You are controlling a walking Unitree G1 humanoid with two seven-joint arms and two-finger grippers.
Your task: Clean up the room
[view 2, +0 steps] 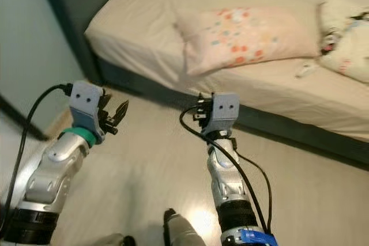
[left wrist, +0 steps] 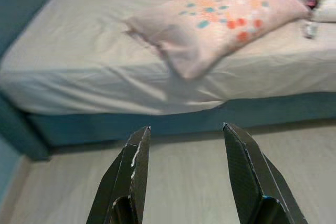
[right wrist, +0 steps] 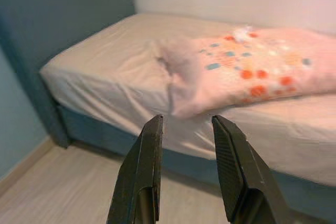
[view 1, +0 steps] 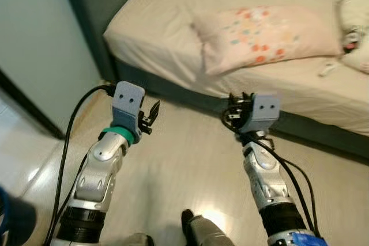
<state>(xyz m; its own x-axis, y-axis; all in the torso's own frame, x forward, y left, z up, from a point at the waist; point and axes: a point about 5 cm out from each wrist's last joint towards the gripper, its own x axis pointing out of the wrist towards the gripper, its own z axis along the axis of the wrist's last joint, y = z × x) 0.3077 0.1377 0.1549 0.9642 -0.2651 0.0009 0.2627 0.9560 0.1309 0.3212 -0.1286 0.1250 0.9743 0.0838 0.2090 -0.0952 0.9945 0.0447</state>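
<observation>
A pink pillow [view 1: 266,33] with coloured dots lies across the bed [view 1: 155,27], whose sheet is beige. White printed bedding [view 1: 356,33] sits at the bed's right end, with a small white object [view 1: 328,68] beside it. Both my arms are raised over the wooden floor in front of the bed. My left gripper [view 1: 151,114] is open and holds nothing; the pillow [left wrist: 220,22] lies ahead of its fingers [left wrist: 134,166]. My right gripper [right wrist: 187,129] is open too, aimed at the pillow [right wrist: 247,69] and the bed edge.
The bed has a dark blue base [view 1: 173,93] and a dark headboard [view 1: 92,10] at the left. A pale wall [view 1: 34,44] with a dark strip stands at the left. Light wooden floor [view 1: 184,165] lies between me and the bed. My own feet [view 1: 199,229] show below.
</observation>
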